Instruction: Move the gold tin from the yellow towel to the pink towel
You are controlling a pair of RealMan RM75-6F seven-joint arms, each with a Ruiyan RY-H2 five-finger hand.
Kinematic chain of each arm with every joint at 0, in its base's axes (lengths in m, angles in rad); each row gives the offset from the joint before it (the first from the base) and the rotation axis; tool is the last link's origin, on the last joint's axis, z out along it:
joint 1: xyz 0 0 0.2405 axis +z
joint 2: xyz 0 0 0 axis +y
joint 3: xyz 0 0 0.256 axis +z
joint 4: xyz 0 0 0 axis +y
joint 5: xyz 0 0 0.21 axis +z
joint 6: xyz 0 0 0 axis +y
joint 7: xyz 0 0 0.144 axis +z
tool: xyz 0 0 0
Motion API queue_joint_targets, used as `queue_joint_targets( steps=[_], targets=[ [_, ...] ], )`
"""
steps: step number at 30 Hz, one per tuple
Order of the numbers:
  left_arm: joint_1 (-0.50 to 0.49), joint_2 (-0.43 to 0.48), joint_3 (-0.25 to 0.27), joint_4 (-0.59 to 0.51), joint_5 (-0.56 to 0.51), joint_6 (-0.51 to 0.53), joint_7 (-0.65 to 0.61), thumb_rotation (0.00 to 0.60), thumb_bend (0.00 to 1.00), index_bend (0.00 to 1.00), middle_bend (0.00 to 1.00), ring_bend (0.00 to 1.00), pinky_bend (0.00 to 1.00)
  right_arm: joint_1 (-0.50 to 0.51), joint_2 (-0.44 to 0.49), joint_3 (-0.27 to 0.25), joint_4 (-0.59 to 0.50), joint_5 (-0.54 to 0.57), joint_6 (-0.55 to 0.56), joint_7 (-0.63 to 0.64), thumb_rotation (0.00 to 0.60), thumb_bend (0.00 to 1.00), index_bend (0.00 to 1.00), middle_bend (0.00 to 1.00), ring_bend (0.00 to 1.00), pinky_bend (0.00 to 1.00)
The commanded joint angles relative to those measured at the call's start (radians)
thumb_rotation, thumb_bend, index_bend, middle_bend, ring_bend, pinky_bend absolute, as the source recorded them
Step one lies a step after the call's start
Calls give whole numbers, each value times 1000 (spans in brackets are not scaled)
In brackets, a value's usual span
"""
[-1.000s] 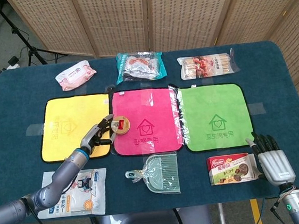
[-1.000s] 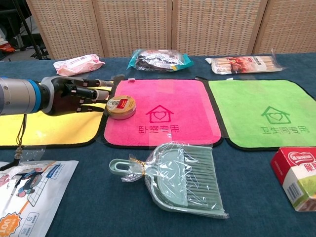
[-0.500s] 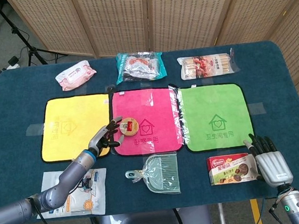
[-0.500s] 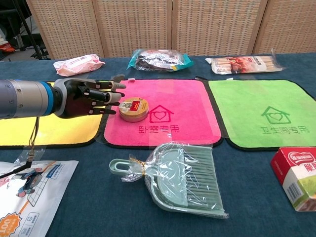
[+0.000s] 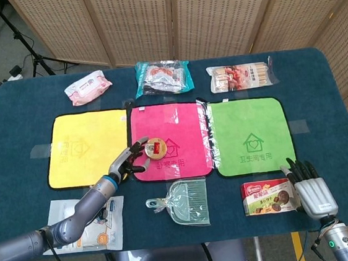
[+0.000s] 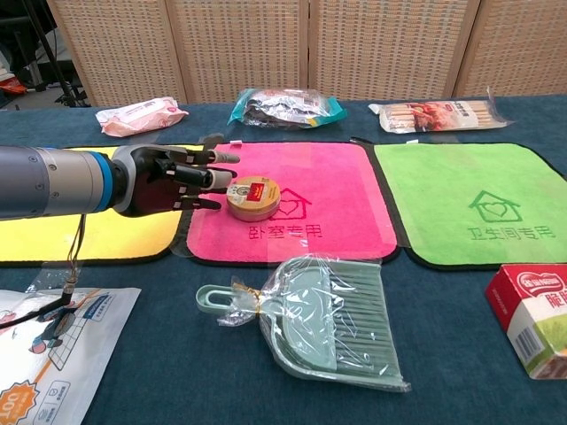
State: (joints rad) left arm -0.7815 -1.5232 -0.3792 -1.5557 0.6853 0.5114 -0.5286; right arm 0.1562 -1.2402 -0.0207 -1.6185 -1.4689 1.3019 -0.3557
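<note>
Gold tin (image 6: 252,197) sits on the pink towel (image 6: 328,199), now further in from its left edge than a second ago. Left hand (image 6: 168,181) beside it, fingers (image 6: 213,178) spread; contact's hard to tell. Right hand (image 5: 312,189) open near the worktop's front-right corner, only in head view.

High head view, low close chest view, shared pink towel (image 5: 169,140).

The gold tin (image 6: 252,197) looks like smooth metal with a printed paper label on its lid, and it sits on the matt, fuzzy cloth of the pink towel (image 6: 328,199). The dustpan (image 6: 332,321) is pale green plastic in glossy, crinkled clear wrap. The table (image 6: 461,354) wears a matt, felt-like dark blue cover.
</note>
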Motion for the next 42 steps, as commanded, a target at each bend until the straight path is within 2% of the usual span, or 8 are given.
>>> queue_joint_targets(
  steps=[1, 19, 30, 35, 38, 41, 42],
  targets=[
    [-4, -3, -4, -12, 5, 5, 4, 600, 552, 71, 0, 0, 0, -1, 0, 1, 0, 3, 0, 0, 600, 359, 94, 0, 0, 50],
    [-34, -26, 5, -26, -18, 35, 41, 600, 552, 71, 0, 0, 0, 0, -2, -6, -1, -5, -4, -5, 600, 361, 94, 0, 0, 50],
    [-1, 4, -14, -54, 36, 33, 23, 600, 561, 71, 0, 0, 0, 2, -7, -15, -2, -12, -13, -18, 600, 362, 94, 0, 0, 50],
    [69, 90, -41, -130, 130, 78, 9, 600, 585, 71, 0, 0, 0, 0, -1, -10, -5, -12, -2, -8, 600, 362, 94, 0, 0, 50],
    [130, 149, -46, -178, 232, 146, 17, 600, 588, 72, 0, 0, 0, -2, 1, -8, -5, -18, 7, 1, 600, 361, 94, 0, 0, 50],
    [194, 197, -7, -192, 374, 269, 95, 600, 557, 75, 0, 0, 0, -4, 5, -6, -6, -22, 15, 9, 600, 363, 94, 0, 0, 50],
    [221, 210, 21, -188, 436, 325, 141, 600, 529, 77, 0, 0, 0, -5, 6, -5, -7, -22, 19, 12, 600, 363, 94, 0, 0, 50]
  ],
)
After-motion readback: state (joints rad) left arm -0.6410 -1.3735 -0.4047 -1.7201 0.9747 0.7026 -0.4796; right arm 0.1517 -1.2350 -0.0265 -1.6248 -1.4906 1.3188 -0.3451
